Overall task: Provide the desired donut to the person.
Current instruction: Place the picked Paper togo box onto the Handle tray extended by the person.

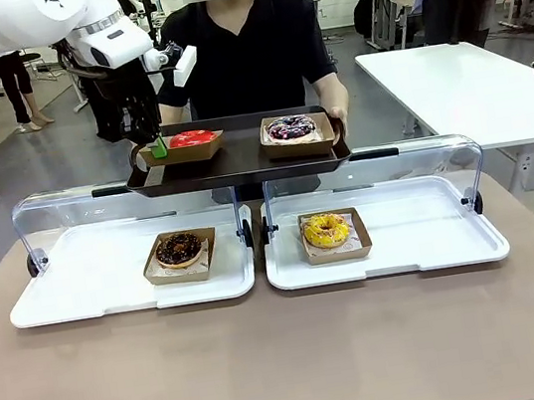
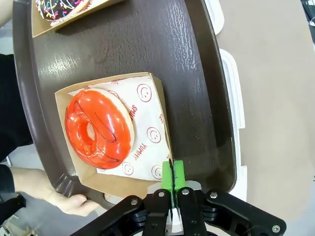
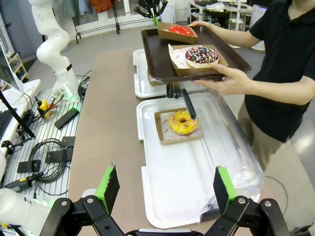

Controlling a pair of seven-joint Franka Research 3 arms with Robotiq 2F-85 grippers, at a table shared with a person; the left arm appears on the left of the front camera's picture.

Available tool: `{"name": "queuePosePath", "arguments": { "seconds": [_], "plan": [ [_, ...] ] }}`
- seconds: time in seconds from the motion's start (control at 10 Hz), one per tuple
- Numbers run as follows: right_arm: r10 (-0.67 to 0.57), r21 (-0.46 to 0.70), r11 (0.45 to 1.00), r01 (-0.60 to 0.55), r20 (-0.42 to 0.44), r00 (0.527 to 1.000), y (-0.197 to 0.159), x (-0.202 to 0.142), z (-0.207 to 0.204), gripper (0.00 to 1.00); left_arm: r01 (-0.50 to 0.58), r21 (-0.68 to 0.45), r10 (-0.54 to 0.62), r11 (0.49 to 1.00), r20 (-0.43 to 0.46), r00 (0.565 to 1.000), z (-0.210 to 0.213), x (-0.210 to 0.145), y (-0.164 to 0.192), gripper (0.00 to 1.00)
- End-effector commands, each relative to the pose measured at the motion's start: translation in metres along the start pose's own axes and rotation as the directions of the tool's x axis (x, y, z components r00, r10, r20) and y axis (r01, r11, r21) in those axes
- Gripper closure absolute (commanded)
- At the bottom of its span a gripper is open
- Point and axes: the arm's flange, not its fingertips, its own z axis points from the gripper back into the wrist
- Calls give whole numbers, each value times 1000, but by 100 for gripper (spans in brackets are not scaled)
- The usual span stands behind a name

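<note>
Left arm: reaches in from the upper left across the far edge of the table, wrist bent down over the brown tray (image 1: 242, 166).
Left gripper (image 1: 159, 148): pads pressed together on the near rim of the red donut's carton (image 2: 147, 98), thin card pinched between them.
Red donut (image 1: 189, 138): lies in that carton, on the left part of the brown tray.
Person (image 1: 245, 52): stands at the far side, holds the tray level by both ends; one hand (image 2: 74, 201) grips the end beside the carton.
Sprinkled donut (image 1: 291, 128): in its own carton on the tray's right part.
Right gripper (image 3: 165, 189): fingers spread wide, nothing between them, poised beyond the right end of the white tray (image 3: 162, 196) with the yellow donut (image 3: 182, 122).
</note>
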Motion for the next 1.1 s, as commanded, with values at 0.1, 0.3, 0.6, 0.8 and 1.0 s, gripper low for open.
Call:
{"name": "queuePosePath", "arguments": {
  "seconds": [0.1,0.3,0.6,0.8,1.0],
  "plan": [
    [5,8,1000,-5,6,1000,0,0,0,0,15,42,-14,999,-22,1000,1,0,6,0],
    [5,8,1000,-5,6,1000,0,0,0,0,28,44,-27,999,-33,999,5,2,6,36],
    [5,8,1000,-5,6,1000,0,0,0,0,31,31,-29,999,-34,999,5,2,3,0],
    [5,8,1000,-5,6,1000,0,0,0,0,30,2,-30,1000,-40,999,5,2,4,0],
    [5,8,1000,-5,6,1000,0,0,0,0,28,-33,-29,999,-52,998,6,2,2,0]
  ]
}}
